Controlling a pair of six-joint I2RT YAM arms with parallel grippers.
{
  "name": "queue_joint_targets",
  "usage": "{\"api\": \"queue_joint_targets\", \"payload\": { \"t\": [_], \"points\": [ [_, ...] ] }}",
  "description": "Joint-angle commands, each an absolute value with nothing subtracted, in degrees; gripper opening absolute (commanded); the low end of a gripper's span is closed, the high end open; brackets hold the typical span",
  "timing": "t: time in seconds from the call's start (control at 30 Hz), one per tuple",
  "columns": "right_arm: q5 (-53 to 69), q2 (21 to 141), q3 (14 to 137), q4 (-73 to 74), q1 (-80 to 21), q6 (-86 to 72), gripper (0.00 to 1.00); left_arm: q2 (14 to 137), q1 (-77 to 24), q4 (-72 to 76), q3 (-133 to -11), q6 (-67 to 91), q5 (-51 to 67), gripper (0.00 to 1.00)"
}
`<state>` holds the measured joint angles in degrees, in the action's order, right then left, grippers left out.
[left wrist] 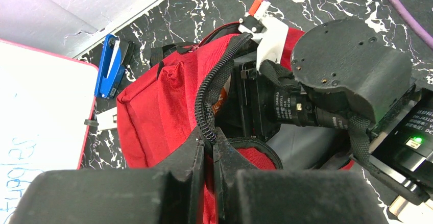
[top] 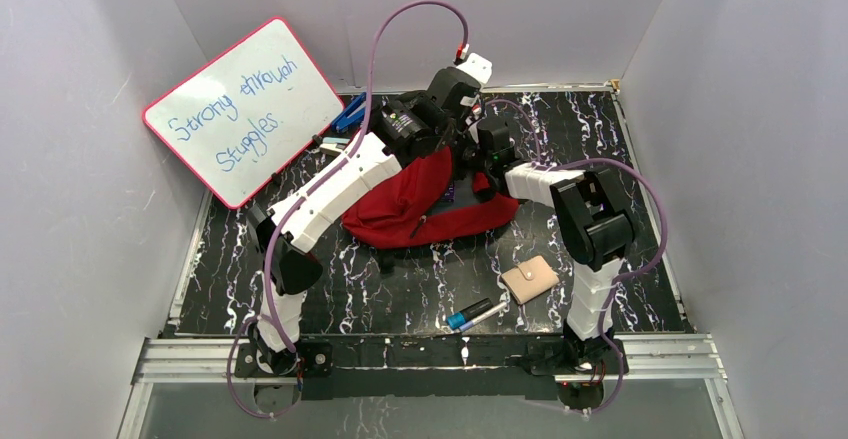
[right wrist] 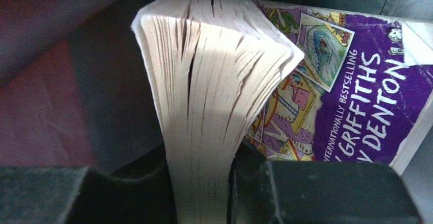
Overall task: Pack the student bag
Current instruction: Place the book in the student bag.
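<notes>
The red backpack (top: 420,207) lay mid-desk (top: 620,159). The left end effector (left wrist: 209,143) was clamped on the backpack's open zipped edge. The right end effector (right wrist: 200,179), inside, was clamped on a paperback (right wrist: 214,71). A beige wallet (top: 529,279) lay at the backpack's 5 o'clock.

Robot lab booth: white walls (top: 760,159), aluminium rail (top: 430,357) (marbled tabletop (top: 400,294)).

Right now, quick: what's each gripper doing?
Left gripper: closed, pinching the zipper edge of the student bag at its opening.
Right gripper: closed on a book, gripping its pages, inside the bag.
</notes>
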<state>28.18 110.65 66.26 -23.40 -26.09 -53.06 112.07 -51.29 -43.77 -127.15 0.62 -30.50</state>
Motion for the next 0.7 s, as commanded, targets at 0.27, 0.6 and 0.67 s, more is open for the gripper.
{"api": "queue_joint_targets", "payload": {
  "t": [0.27, 0.6, 0.67],
  "points": [
    [18.2, 111.5, 70.6, -16.7, -26.9, -45.0, 0.21, 108.0, -51.3, -41.4, -126.7, 0.2, -31.5, 0.00],
    [13.7, 109.9, 72.4, -10.3, -26.8, -40.8, 0.67, 107.9, -51.3, -40.5, -125.3, -1.4, -31.9, 0.00],
    [13.0, 109.2, 72.4, -9.3, -26.7, -40.1, 0.71, 107.8, -51.2, -40.5, -125.1, -1.5, -32.1, 0.00]
  ]
}}
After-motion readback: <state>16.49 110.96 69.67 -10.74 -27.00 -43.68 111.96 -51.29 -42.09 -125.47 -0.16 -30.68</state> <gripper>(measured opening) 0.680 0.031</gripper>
